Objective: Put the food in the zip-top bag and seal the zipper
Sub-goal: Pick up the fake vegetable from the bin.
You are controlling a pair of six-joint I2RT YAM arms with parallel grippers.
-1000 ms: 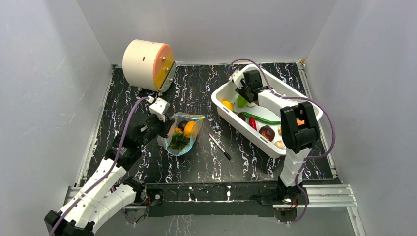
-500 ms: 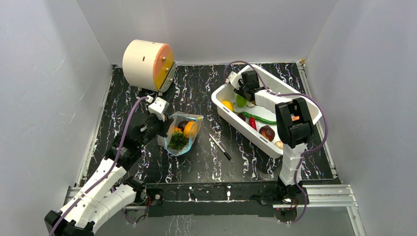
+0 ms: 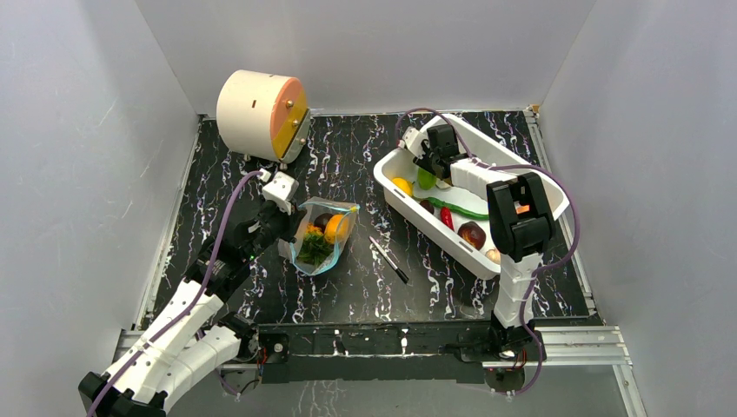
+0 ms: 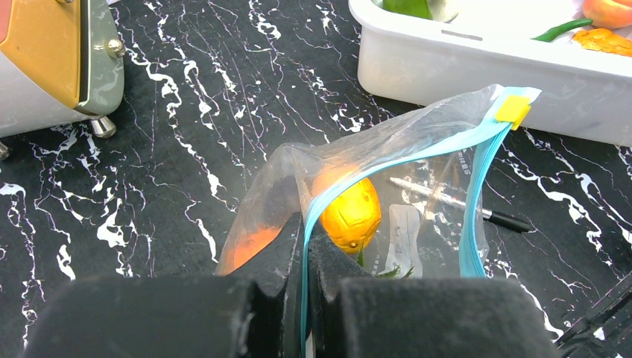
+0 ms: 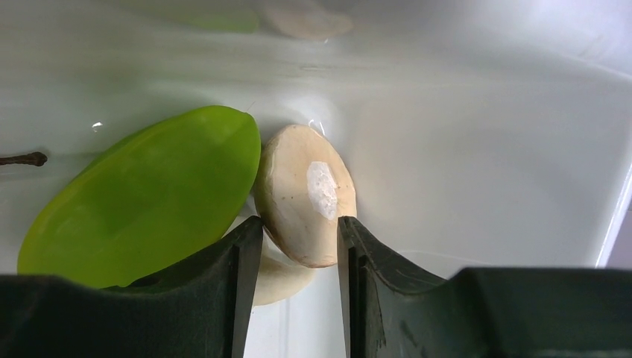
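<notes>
Cream food piece (image 5: 305, 194) sits between my still-open right gripper (image 5: 299, 227) fingers, long axis pointing straight ahead, green piece (image 5: 141, 194) against its left side. Zip-top bag (image 4: 417, 142) is well off left, its rim clamped in the fully closed left gripper (image 4: 305, 227).

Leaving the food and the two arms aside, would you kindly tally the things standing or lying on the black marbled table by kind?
zip-top bag: 1
white tub: 1
black pen: 1
cream drum with an orange face: 1
Total: 4
</notes>
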